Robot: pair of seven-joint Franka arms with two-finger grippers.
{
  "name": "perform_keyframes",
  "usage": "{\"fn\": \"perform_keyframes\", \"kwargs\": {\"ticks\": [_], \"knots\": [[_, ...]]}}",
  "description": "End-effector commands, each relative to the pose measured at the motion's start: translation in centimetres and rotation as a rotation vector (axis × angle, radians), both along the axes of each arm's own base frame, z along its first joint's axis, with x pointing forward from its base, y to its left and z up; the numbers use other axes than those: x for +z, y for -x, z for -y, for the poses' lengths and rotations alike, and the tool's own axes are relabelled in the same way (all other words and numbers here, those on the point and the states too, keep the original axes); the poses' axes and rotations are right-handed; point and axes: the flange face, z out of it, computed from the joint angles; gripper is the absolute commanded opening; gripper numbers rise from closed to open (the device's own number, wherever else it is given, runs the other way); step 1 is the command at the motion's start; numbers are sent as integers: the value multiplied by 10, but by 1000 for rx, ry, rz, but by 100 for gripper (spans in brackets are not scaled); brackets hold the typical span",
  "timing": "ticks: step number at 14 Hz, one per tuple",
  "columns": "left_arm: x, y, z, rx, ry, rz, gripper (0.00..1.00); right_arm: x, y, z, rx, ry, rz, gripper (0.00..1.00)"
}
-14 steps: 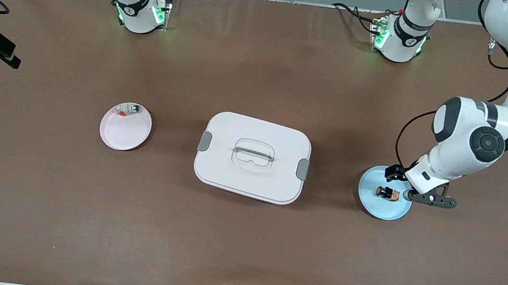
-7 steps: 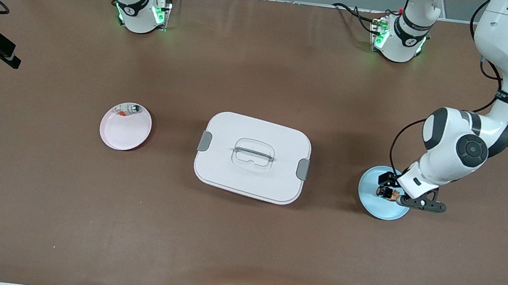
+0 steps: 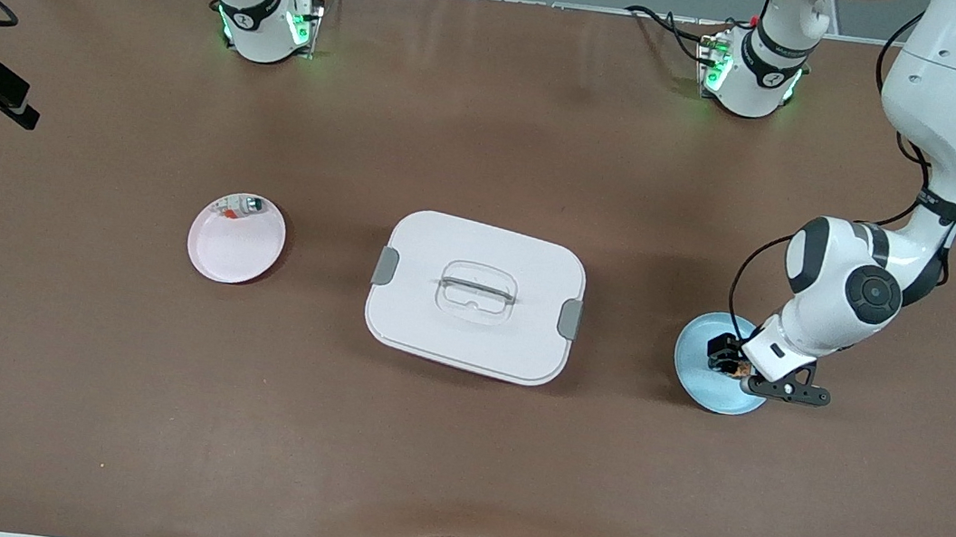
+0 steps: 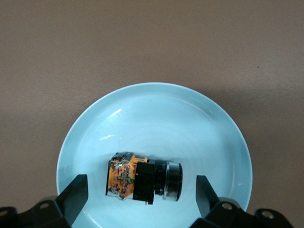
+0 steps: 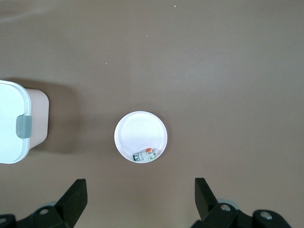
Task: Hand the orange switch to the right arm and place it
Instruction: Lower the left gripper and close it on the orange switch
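I have the left gripper (image 4: pixel 138 192) low over the pale blue round plate (image 3: pixel 697 382) near the left arm's end of the brown counter (image 3: pixel 456 448), its fingers (image 4: pixel 73 194) spread wide to either side of the small black-and-orange switch (image 4: pixel 142 179), which lies on its side on the plate, not yet gripped. The right gripper (image 5: pixel 137 199) waits high up with jaws wide and empty, above the white round plate (image 5: pixel 140 128) with a small silver-and-green piece (image 5: pixel 144 155), beside the white lidded box (image 3: pixel 475 295).
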Motion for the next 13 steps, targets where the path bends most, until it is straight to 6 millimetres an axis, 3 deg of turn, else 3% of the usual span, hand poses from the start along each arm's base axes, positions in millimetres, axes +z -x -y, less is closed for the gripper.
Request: {"fn": "perform_keyframes", "kwargs": {"ticks": [1,13], "knots": [[-7,-2,0,-20,-8,12,100,3,8,-2,-8,11,9,100],[-26,-1,-1,-77,-39,-1,100,3,8,-3,-6,11,7,100]]}}
